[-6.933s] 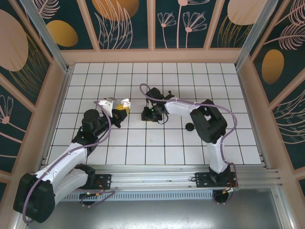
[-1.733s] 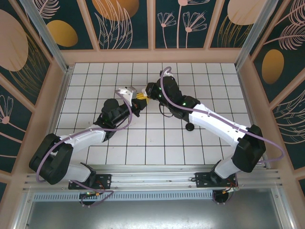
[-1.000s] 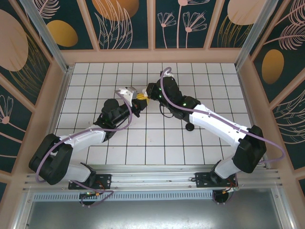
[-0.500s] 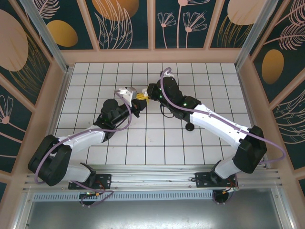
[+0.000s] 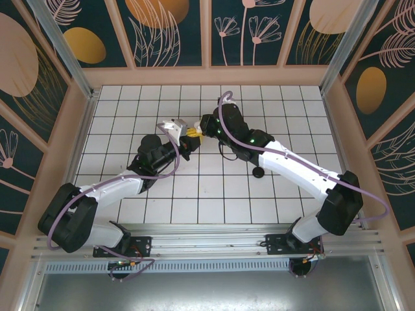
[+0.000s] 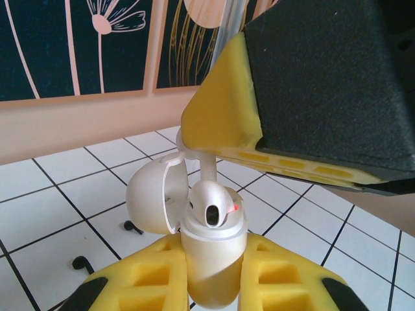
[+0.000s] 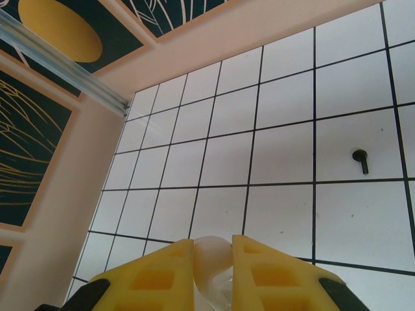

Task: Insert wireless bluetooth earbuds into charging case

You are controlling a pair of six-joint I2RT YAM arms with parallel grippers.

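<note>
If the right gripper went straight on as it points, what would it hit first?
Probably the open charging case, clamped in the left gripper beneath the right gripper, whose white earbud sits in its mouth.

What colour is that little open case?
White; the charging case shows best in the left wrist view.

Nothing readable here, honestly. The white charging case [image 6: 209, 269] is blank, and so is the white earbud [image 6: 212, 206] sitting in its top: no logo, no lettering. The wall panels [image 5: 170, 35] only have plant drawings on them, no words or numbers.
</note>
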